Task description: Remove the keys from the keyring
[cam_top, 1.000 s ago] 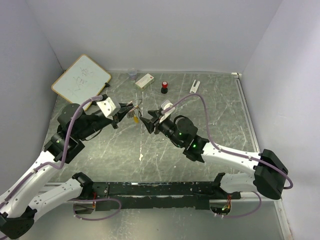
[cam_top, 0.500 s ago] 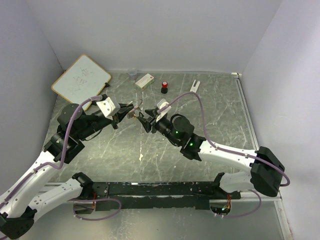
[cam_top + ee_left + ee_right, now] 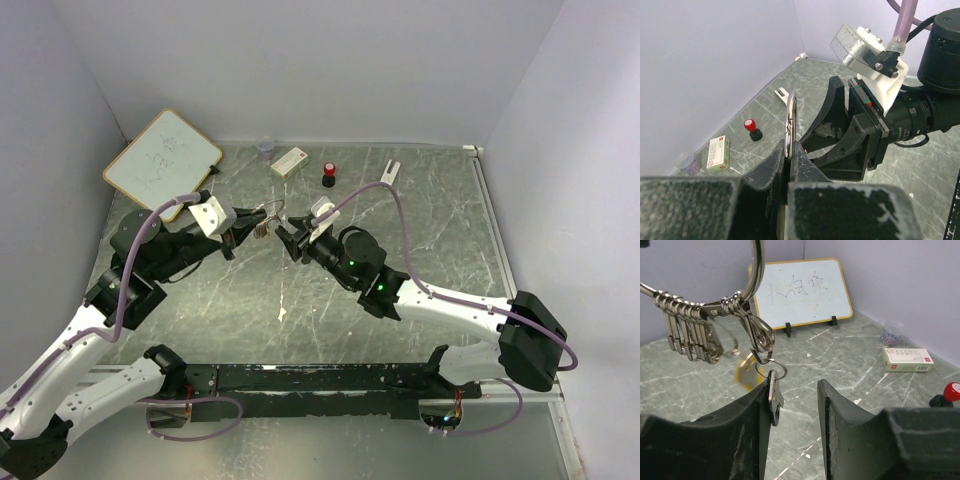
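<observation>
My left gripper [image 3: 245, 225] is shut on the keyring [image 3: 271, 211], a silvery wire loop held edge-up above the table; the left wrist view shows it pinched between my fingertips [image 3: 790, 120]. The keys [image 3: 262, 229] hang from it. In the right wrist view the keyring [image 3: 758, 270] carries a row of silvery key hooks, a blurred yellow-headed key [image 3: 746, 371] and a small silvery key [image 3: 774, 400] that hangs on a little ring against my left finger. My right gripper [image 3: 795, 390] is open just under the bunch, facing the left gripper [image 3: 287, 240].
A whiteboard [image 3: 163, 155] stands at the back left. A small white box [image 3: 289, 162], a red-topped black knob [image 3: 329, 176], a white clip [image 3: 389, 173] and a small clear cup [image 3: 265, 149] lie along the back wall. Walls close in on three sides.
My right gripper has moved only slightly left, staying at about the same height near the hanging keys. The left gripper still holds the keyring in about the same place.
</observation>
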You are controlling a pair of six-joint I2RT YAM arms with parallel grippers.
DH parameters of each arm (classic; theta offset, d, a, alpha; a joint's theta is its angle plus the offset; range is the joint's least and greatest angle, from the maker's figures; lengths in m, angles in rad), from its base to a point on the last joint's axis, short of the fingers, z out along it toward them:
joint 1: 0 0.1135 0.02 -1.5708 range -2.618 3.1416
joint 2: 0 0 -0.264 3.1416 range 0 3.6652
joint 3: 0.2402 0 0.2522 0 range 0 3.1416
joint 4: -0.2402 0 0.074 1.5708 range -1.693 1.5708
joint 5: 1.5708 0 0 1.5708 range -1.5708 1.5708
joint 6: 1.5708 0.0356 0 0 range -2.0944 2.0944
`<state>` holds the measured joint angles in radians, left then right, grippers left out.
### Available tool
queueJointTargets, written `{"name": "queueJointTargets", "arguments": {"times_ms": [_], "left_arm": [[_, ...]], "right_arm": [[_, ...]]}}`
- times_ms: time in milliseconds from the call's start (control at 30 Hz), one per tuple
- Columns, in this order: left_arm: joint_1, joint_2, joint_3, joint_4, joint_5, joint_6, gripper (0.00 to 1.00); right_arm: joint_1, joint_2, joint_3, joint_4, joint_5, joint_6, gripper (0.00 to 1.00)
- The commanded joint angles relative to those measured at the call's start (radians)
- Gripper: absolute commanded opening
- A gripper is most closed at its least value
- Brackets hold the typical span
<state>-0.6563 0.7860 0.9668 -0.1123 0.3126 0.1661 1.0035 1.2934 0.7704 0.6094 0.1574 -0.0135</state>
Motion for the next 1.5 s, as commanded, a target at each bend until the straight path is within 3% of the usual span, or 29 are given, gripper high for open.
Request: {"name": "queueJointTargets", "arguments": {"times_ms": [0, 200, 367, 467, 667, 733, 867, 1067, 1467], "left_arm": [[-0.006, -0.019, -0.004, 0.031, 0.028, -0.017, 0.07], [-0.006, -0.013, -0.011, 0.032, 0.019, -0.017, 0.07], [-0.006, -0.011, -0.027, 0.048, -0.025, -0.023, 0.07], [-0.006, -0.018, -0.039, 0.062, -0.08, -0.023, 0.07], [-0.006, -0.009, -0.049, 0.072, -0.249, -0.027, 0.07], [-0.006, -0.002, -0.05, 0.074, -0.303, -0.036, 0.11], [-0.006, 0.001, -0.078, 0.103, -0.301, -0.046, 0.22], [-0.006, 0.013, -0.135, 0.152, -0.261, -0.057, 0.22], [-0.006, 0.081, -0.208, 0.251, -0.167, -0.097, 0.27]], "right_arm": [[0.006, 0.006, 0.016, 0.043, 0.024, -0.016, 0.38], [0.009, 0.003, 0.018, 0.047, 0.024, -0.021, 0.3], [0.013, -0.011, 0.03, 0.009, 0.0, -0.014, 0.07], [0.016, -0.031, 0.039, -0.06, 0.0, -0.002, 0.0], [0.018, -0.083, 0.112, -0.327, 0.048, 0.057, 0.0], [0.022, -0.101, 0.138, -0.418, 0.087, 0.083, 0.0], [0.023, -0.118, 0.237, -0.643, 0.161, 0.123, 0.0], [0.029, -0.052, 0.477, -1.002, 0.269, 0.207, 0.0], [0.069, -0.041, 0.561, -1.089, 0.4, 0.196, 0.0]]}}
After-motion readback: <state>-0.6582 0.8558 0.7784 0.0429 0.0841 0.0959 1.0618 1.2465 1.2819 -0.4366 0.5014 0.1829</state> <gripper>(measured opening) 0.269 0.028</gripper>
